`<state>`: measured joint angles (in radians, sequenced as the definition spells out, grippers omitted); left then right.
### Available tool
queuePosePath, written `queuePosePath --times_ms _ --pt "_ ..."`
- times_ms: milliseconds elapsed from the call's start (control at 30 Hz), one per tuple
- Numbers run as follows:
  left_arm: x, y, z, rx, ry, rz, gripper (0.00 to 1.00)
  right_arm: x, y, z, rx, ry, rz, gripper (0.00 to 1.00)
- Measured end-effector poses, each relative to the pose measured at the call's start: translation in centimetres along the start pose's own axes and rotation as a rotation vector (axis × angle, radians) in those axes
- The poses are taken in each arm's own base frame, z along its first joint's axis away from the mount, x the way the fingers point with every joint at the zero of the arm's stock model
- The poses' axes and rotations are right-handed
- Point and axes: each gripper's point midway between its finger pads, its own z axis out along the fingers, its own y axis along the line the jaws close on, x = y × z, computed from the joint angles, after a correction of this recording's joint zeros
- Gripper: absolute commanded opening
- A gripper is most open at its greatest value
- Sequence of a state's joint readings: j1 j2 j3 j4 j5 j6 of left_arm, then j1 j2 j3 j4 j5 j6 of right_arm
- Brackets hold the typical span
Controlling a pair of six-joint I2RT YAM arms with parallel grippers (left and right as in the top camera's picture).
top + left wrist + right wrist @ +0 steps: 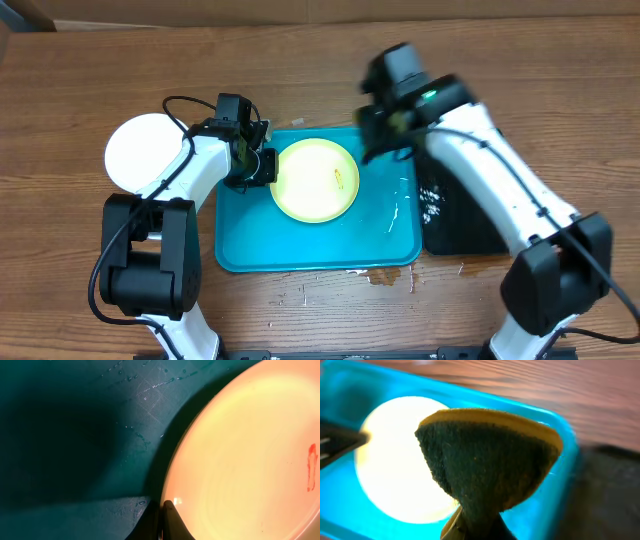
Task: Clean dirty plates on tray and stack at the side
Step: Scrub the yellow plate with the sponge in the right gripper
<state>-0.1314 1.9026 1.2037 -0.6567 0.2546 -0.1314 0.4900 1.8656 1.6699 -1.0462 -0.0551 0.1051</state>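
A pale yellow-green plate (315, 180) with an orange-red smear (340, 178) lies in the turquoise tray (320, 255). My left gripper (262, 166) is at the plate's left rim. In the left wrist view its fingers (167, 520) are pinched on the rim of the plate (250, 460). My right gripper (385, 125) hovers over the tray's back right corner, shut on a folded green-and-yellow sponge (485, 455) above the plate (395, 475). A white plate (140, 150) lies on the table to the left of the tray. I cannot tell if another plate lies under it.
A narrow black tray (460, 215) lies against the turquoise tray's right side, under my right arm. Water drops (395, 210) sit on the tray's right part. A small wet patch (385, 275) marks the wooden table at the tray's front edge.
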Motion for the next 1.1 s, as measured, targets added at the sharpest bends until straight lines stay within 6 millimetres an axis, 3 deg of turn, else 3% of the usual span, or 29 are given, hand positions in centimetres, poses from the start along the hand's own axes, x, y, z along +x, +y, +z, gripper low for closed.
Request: queuePosePath --times_ms 133,267,633,933,1100 --pt "0.0 0.0 0.0 0.0 0.0 0.0 0.05 -0.7 3.1 0.6 0.057 -0.075 -0.106 0.04" --pt "0.0 0.0 0.0 0.0 0.0 0.0 0.05 -0.2 4.0 2.4 0.122 -0.111 -0.185 0.04" --pt "-0.1 0.0 0.0 0.0 -0.003 0.001 0.05 1.9 2.8 6.9 0.189 -0.145 -0.241 0.04" --pt "-0.1 0.0 0.0 0.0 -0.003 0.001 0.04 2.1 2.5 8.1 0.199 -0.143 -0.244 0.04" --pt "-0.1 0.0 0.0 0.0 -0.003 0.001 0.04 3.9 2.0 9.1 0.208 -0.06 -0.252 0.04"
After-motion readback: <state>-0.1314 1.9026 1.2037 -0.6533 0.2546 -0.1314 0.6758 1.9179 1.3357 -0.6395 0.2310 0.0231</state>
